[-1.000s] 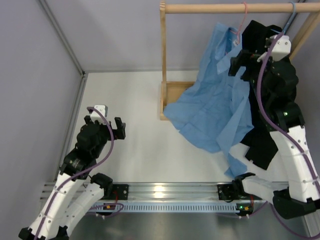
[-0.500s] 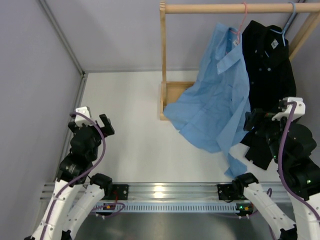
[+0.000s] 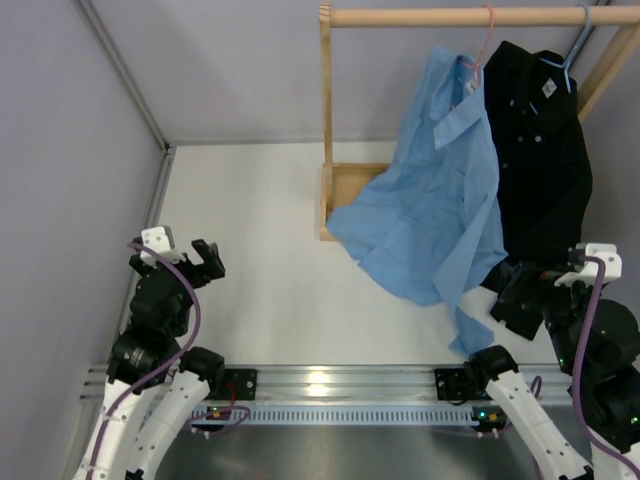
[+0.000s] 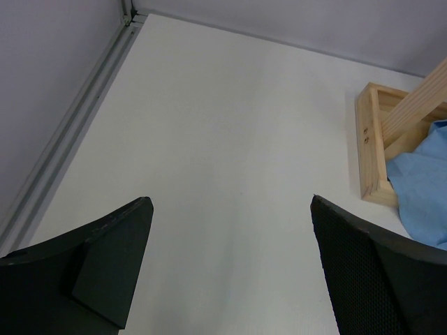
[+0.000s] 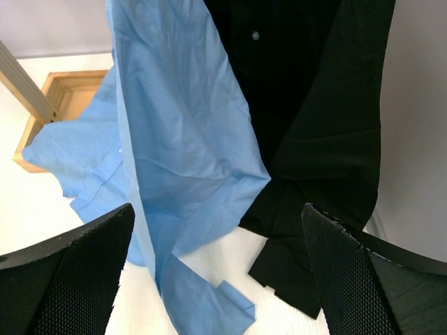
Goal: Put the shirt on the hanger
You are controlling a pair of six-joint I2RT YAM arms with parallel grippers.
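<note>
The light blue shirt (image 3: 440, 200) hangs from the pink hanger (image 3: 487, 30) on the wooden rail (image 3: 450, 15); its lower part drapes onto the white table. It also shows in the right wrist view (image 5: 174, 139) and at the edge of the left wrist view (image 4: 426, 188). My left gripper (image 3: 180, 255) is open and empty at the table's near left, far from the shirt. My right gripper (image 3: 545, 285) is open and empty at the near right, in front of the black shirt's lower part. Both grippers' fingers (image 5: 349, 272) stand wide apart.
A black collared shirt (image 3: 540, 170) hangs on a pale blue hanger (image 3: 582, 25) right of the blue one; it also fills the top of the right wrist view (image 5: 314, 105). The wooden rack's base frame (image 3: 345, 195) stands on the table. Grey walls close left and back.
My right arm has pulled back from the shirts' collars down to the near right edge. My left arm has drawn back toward the near left corner. The shirts hang unchanged.
</note>
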